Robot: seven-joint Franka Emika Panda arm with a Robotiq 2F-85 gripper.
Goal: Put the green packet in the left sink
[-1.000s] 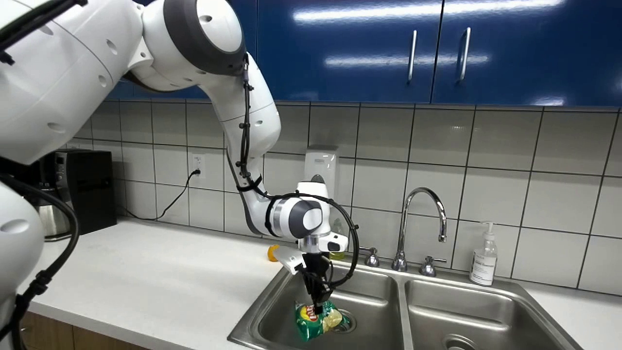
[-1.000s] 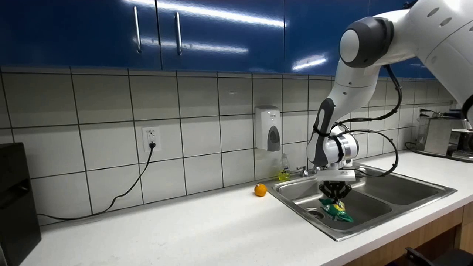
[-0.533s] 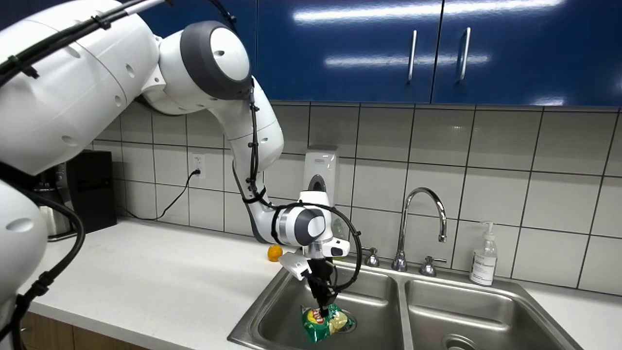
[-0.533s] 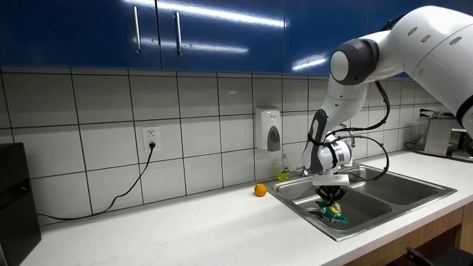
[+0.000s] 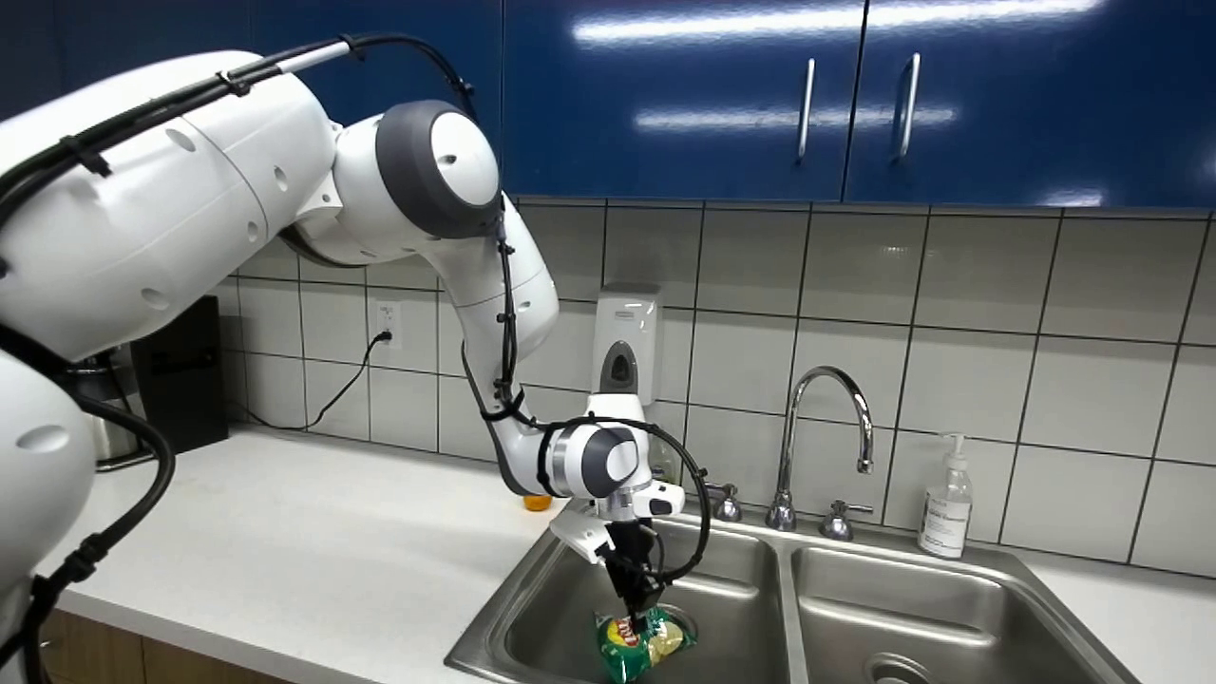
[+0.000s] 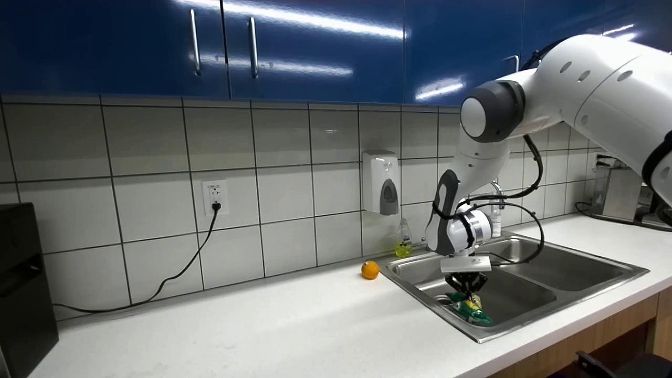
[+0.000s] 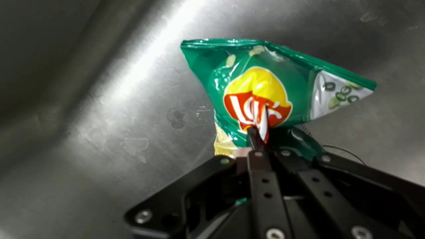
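The green packet [image 5: 622, 663] with a yellow and red logo hangs from my gripper [image 5: 638, 619] inside the left basin [image 5: 727, 617] of the steel double sink. Both also show in an exterior view, packet [image 6: 476, 316] and gripper [image 6: 468, 295], within the same basin [image 6: 525, 302]. In the wrist view the fingers [image 7: 260, 137] are shut on a pinched fold of the packet [image 7: 257, 84], just below its logo. The basin floor [image 7: 166, 109] lies beneath it. I cannot tell whether the packet touches the floor. The packet's lower part is hidden behind the fingers.
The second basin [image 5: 936, 608] lies past the divider [image 5: 790, 608]. A tall faucet [image 5: 787, 456] stands behind the divider. A pump bottle [image 5: 946, 513] stands on the sink's back rim. An orange [image 6: 370, 270] and a yellow soap bottle [image 6: 403, 241] are near the sink corner.
The arm has come down and shifted slightly, carrying the packet lower into the left basin. The gripper has stayed shut on the packet.
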